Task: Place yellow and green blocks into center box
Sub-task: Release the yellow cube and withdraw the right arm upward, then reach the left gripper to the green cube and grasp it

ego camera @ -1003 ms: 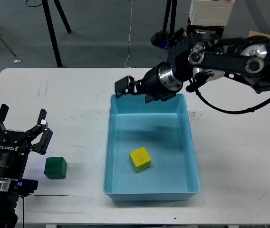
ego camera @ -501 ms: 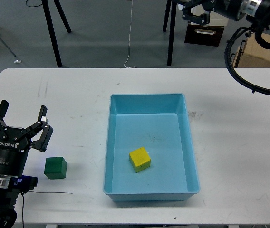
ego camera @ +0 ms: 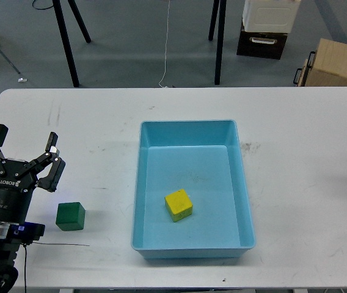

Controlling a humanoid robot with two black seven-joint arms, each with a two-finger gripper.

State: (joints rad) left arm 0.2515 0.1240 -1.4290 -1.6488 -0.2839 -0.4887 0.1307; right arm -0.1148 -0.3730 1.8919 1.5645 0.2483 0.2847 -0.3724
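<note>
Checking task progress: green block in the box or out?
Out. The green block sits on the table left of the blue box; only the yellow block is inside.

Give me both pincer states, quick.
Left pincer: open, empty, just left of the green block.
Right pincer: out of view.

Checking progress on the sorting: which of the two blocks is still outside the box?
The green block. It sits on the white table just right of the left claw, while the yellow block already lies inside the blue box.
</note>
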